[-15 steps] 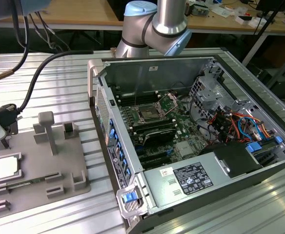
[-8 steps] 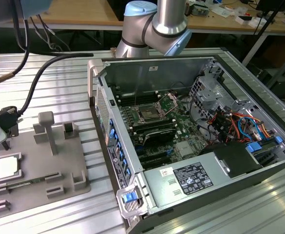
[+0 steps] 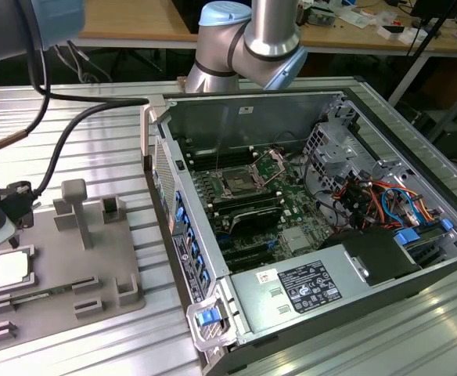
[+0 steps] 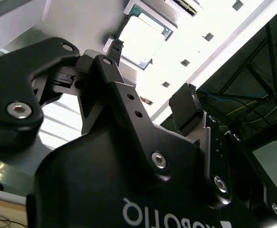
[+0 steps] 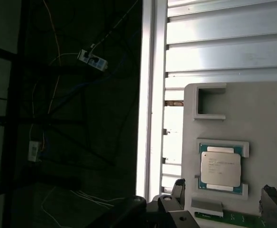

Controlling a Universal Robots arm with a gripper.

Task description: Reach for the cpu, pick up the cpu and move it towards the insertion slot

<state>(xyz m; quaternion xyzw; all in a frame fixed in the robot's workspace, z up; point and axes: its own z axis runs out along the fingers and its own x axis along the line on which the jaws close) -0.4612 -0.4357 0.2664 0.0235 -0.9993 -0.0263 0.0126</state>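
My gripper [image 5: 224, 194] is spread wide, near the cpu [image 5: 220, 169], which lies flat in the grey tray [image 5: 252, 114]. I should line up so both fingers [image 5: 273, 209] meet its edges evenly.

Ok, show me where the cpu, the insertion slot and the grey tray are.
cpu [image 5: 219, 168], first wrist view, centre of its silvery top.
insertion slot [image 3: 239, 186], exterior view, dark centre of the socket.
grey tray [image 3: 107, 254], exterior view, bare flat surface.
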